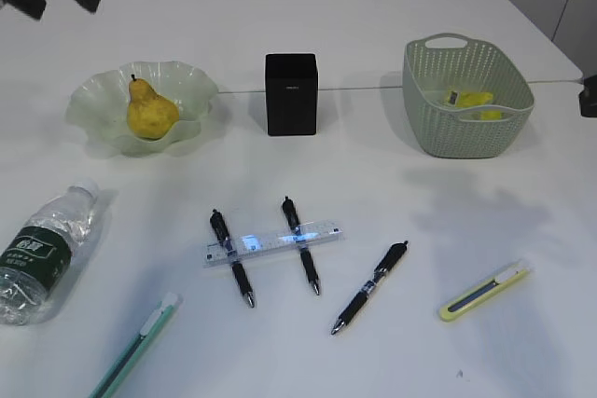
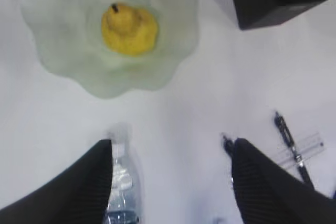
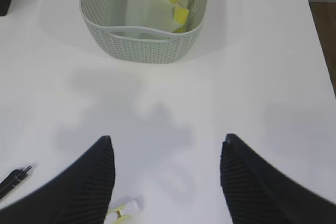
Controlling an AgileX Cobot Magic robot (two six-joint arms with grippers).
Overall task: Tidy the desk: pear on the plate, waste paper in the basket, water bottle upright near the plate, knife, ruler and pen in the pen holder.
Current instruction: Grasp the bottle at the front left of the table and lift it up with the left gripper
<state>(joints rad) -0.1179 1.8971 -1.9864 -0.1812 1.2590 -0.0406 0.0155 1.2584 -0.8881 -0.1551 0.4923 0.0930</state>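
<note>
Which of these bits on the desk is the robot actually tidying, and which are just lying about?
For the job: pear, plate, waste paper, basket, water bottle, pen holder, ruler, pens, yellow knife.

Lying about: perhaps only the teal stick, front left; unclear what it is.

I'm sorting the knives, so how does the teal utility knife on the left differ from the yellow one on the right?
The teal utility knife lies at the desk's front left edge near the water bottle, partly cut off by the frame; the yellow utility knife lies wholly in view at front right. The teal one looks longer and slimmer, the yellow one shorter. Both lie flat, slanting the same way, with a white end cap at the upper right.
</note>
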